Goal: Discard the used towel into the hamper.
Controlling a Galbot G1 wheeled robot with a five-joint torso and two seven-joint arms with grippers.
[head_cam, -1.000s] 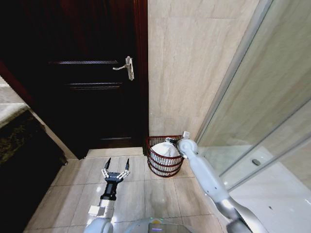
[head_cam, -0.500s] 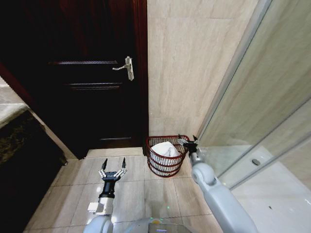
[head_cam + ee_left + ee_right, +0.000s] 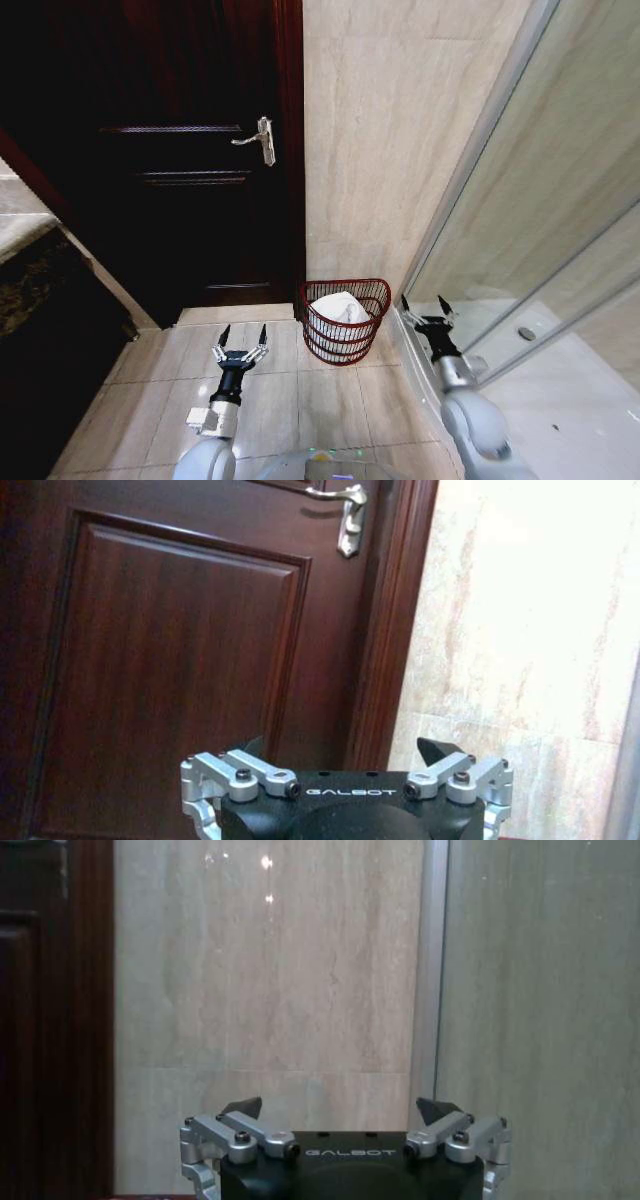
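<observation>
The hamper [image 3: 345,322], a round reddish-brown wire basket, stands on the floor against the tiled wall beside the door. The white towel [image 3: 338,307] lies crumpled inside it. My right gripper [image 3: 427,306] is open and empty, held to the right of the hamper near the glass partition. My left gripper [image 3: 242,338] is open and empty too, over the floor tiles to the hamper's left. In the wrist views, the left gripper [image 3: 345,748] faces the door and the right gripper [image 3: 341,1106] faces the tiled wall.
A dark wooden door [image 3: 190,150] with a silver handle [image 3: 262,139] is behind the left gripper. A glass shower partition [image 3: 540,230] runs along the right. A dark cabinet with a counter [image 3: 40,300] stands at the left. Beige floor tiles [image 3: 300,390] lie before me.
My right arm has drawn back from over the hamper to its right side, leaving the towel inside. The left gripper barely shifted.
</observation>
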